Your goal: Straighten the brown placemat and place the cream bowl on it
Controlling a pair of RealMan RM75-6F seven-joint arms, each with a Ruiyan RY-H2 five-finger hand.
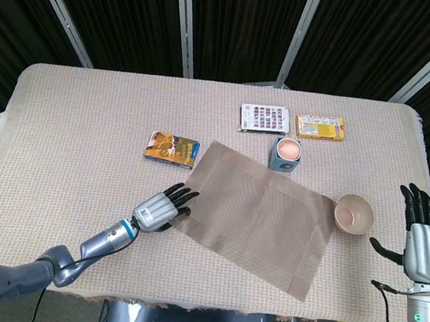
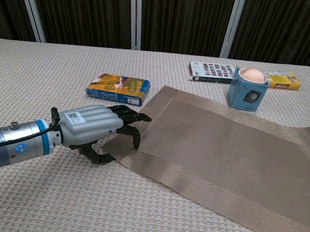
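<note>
The brown placemat [image 1: 257, 215] is lying skewed, and its near-left corner is being covered by the spread fingertips [image 2: 138, 117] of the left hand [image 2: 89, 126], nothing being pinched; if it is being pressed too lightly, the corner could be slipped off or buckled. Bare tablecloth [image 1: 79, 139] is being left open behind that hand, though an orange-blue box [image 1: 172, 148] is sitting just beyond its fingers. The cream bowl [image 1: 354, 214] is resting off the mat's far edge, near the right hand [image 1: 425, 248] (spread, holding nothing), so it could be nudged by the mat's far corner.
</note>
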